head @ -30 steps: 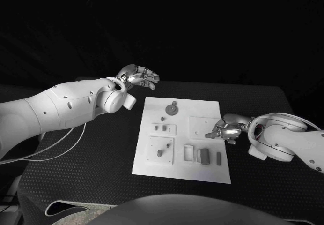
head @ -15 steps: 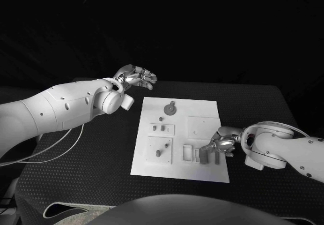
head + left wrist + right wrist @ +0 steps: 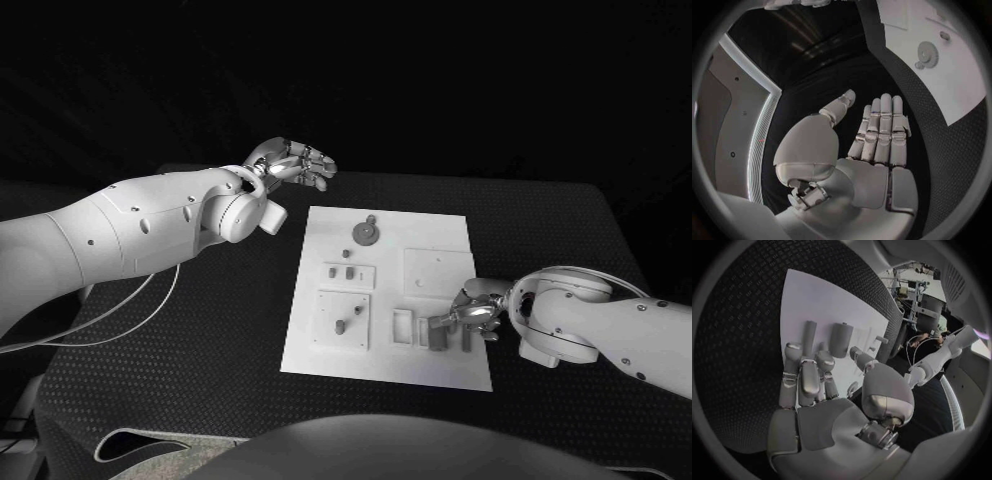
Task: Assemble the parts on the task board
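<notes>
The white task board (image 3: 447, 225) lies in the middle of the table with grey parts on it: a gear (image 3: 368, 232) at its far end, a small peg (image 3: 342, 325) on a square plate, and a block (image 3: 437, 332) and a long bar (image 3: 464, 340) near its right near corner. My right hand (image 3: 476, 310) hovers low over that corner, holding nothing. In the right wrist view its fingertips (image 3: 792, 348) reach just short of the bar (image 3: 809, 332) and the block (image 3: 841, 339). My left hand (image 3: 294, 162) is raised off the board's far left corner, flat and empty (image 3: 873, 135).
The black table (image 3: 188, 340) surrounds the board on all sides. A thin white cable (image 3: 137, 310) loops over the table's left part under my left arm. The gear (image 3: 928, 51) sits beyond my left hand's fingertips.
My right hand has moved toward the board's near right corner, from over the flat plate at the board's right edge to over the block and bar. The left hand has stayed where it was.
</notes>
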Controlling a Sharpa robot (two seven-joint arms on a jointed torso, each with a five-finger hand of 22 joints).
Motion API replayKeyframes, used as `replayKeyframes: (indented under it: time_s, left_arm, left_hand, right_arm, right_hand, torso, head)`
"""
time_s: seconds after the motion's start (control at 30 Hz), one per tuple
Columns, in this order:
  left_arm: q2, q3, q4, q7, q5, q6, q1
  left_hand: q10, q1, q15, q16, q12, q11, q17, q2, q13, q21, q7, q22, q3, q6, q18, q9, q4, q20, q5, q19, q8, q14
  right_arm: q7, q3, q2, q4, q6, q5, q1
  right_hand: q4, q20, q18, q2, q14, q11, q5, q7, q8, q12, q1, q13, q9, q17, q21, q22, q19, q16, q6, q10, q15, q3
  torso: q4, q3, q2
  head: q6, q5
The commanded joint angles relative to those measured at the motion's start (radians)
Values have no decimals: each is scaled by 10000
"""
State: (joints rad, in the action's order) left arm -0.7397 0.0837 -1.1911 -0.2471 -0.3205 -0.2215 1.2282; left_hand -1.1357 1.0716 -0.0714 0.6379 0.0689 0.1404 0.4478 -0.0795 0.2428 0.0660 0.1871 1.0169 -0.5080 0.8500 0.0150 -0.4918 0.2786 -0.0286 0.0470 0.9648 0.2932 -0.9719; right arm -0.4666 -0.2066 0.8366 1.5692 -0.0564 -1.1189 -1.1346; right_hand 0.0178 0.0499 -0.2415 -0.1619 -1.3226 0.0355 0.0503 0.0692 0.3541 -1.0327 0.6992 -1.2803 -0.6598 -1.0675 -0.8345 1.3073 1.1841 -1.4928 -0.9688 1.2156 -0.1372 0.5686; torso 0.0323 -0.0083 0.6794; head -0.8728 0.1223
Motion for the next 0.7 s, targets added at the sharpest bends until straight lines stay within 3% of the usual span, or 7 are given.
replayKeyframes:
  time_s: [0.03, 0.47, 0.53, 0.7]
  left_arm:
    - [5, -9, -27, -90, 57, 123, 12]
    - [-14, -9, -46, -84, 58, 120, 13]
    - [-13, -9, -46, -84, 58, 122, 13]
    - [-17, -9, -47, -85, 58, 117, 13]
  left_hand:
    - [45, -79, -13, -35, 1, -20, 11, 36, -17, 18, -7, -12, 52, -94, 3, 17, -12, 29, 42, -30, 33, -43]
    - [48, -92, -13, -47, 0, -19, 24, 31, -20, 18, -4, -19, 58, -102, 3, 22, -15, 30, 42, -32, 31, -44]
    - [48, -93, -13, -48, 0, -19, 25, 31, -20, 18, -4, -19, 58, -102, 3, 22, -16, 30, 42, -31, 31, -44]
    - [48, -96, -13, -52, 0, -18, 29, 31, -20, 18, -3, -21, 59, -105, 3, 23, -17, 29, 42, -31, 31, -45]
  right_arm:
    - [-188, -19, -63, 22, -428, -76, 35]
    - [-265, -69, -248, -12, -496, -31, 65]
    - [-269, -80, -274, -12, -514, -31, 75]
    - [-273, -155, -416, -39, -531, -31, 126]
  right_hand:
    - [-32, 9, -203, -5, -33, -42, 4, 112, -42, -31, -89, -6, -11, 21, -38, 243, -38, -20, -126, -5, 4, 14]
    - [83, 13, -203, -25, -24, -55, 5, 124, -79, -63, -78, -39, -30, -23, -95, 246, -94, -19, -135, -7, 19, 58]
    - [245, 16, -203, 44, -21, -58, 6, 126, -92, -71, 13, -50, -43, -39, -131, 248, -113, -21, -143, -9, 22, 75]
    - [1344, -25, -203, 560, -34, -75, 4, 140, -177, -91, 204, -82, -109, -131, -292, 230, -214, -13, -197, -8, 43, -34]
  torso:
    - [22, 6, -6]
    - [18, -1, -10]
    - [19, -3, -10]
    - [16, 5, -7]
  head:
    - [2, 36]
    - [2, 51]
    - [2, 57]
    - [2, 64]
